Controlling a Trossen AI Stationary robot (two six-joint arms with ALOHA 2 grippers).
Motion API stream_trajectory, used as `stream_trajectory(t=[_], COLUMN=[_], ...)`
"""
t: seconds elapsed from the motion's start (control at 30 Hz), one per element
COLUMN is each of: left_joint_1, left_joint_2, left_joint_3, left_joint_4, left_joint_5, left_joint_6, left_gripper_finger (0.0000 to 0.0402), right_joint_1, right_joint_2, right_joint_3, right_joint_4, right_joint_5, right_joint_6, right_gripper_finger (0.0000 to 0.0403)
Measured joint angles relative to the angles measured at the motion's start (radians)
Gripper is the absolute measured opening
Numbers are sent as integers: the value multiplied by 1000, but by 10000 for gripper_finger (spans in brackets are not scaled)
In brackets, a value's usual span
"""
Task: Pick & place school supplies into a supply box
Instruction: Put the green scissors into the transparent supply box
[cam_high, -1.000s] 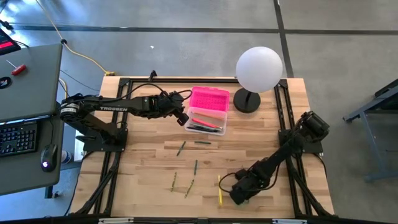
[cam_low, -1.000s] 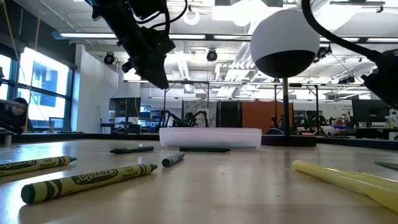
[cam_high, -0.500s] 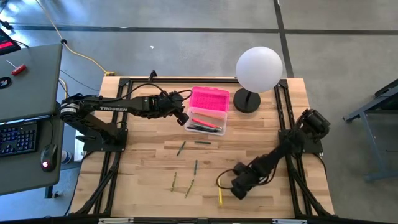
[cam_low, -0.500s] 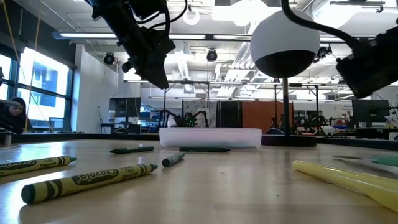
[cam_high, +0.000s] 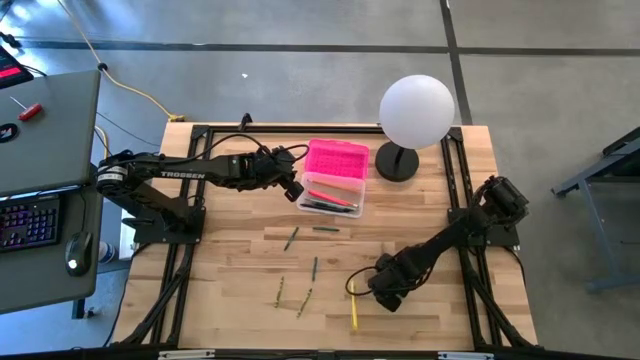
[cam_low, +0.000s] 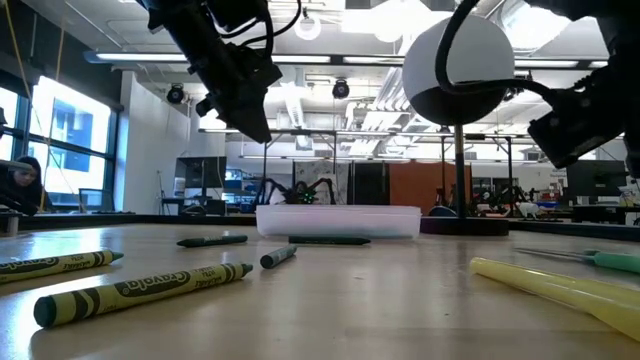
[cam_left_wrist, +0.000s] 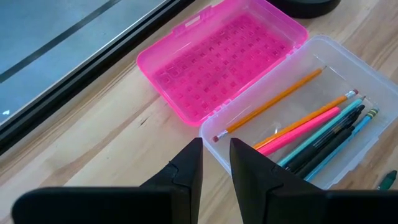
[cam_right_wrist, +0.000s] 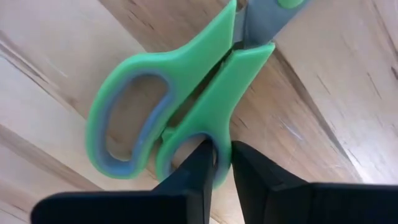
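Note:
The green-handled scissors (cam_right_wrist: 186, 93) are in my right gripper (cam_right_wrist: 222, 155), which is over the near right part of the table (cam_high: 383, 288). In the low view the scissors (cam_low: 600, 260) show low and nearly level at the right. The supply box (cam_high: 330, 195) stands open at the far middle, its pink lid (cam_left_wrist: 217, 62) folded back and several pencils and pens lying in the clear tray (cam_left_wrist: 311, 124). My left gripper (cam_left_wrist: 216, 155) hovers at the tray's left end (cam_high: 293, 188), with a narrow gap between its fingers and nothing in them. Crayons (cam_high: 292, 238) and a yellow marker (cam_high: 353, 315) lie loose on the wood. My right gripper pinches the rim of the smaller finger loop (cam_right_wrist: 217, 124) at the scissors' handle end between its two fingers. The blades point away from the gripper. The scissors sit almost level close over the wood; whether any part rests on the table I cannot tell.
A white globe lamp (cam_high: 415, 110) stands right of the box at the far edge. Several crayons (cam_low: 140, 290) and the yellow marker (cam_low: 550, 285) lie between the near edge and the box. A black frame runs along the table's sides. A desk with a keyboard stands off to the left.
My right gripper has moved from the near edge toward the far edge, shut on the scissors. In the low view the scissors have come into the picture from the right.

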Motion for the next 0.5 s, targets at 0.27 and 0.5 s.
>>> stream_trajectory(t=[0.27, 0.5], left_joint_1=[0, 0], left_joint_2=[0, 0], left_joint_3=[0, 0], left_joint_4=[0, 0], left_joint_5=[0, 0], left_joint_6=[0, 0], left_gripper_finger=[113, 113], right_joint_1=[21, 72], right_joint_2=[0, 0], right_joint_3=[1, -8], right_joint_4=[62, 64], right_joint_5=[41, 165], right_joint_6=[8, 27], right_gripper_finger=[59, 29])
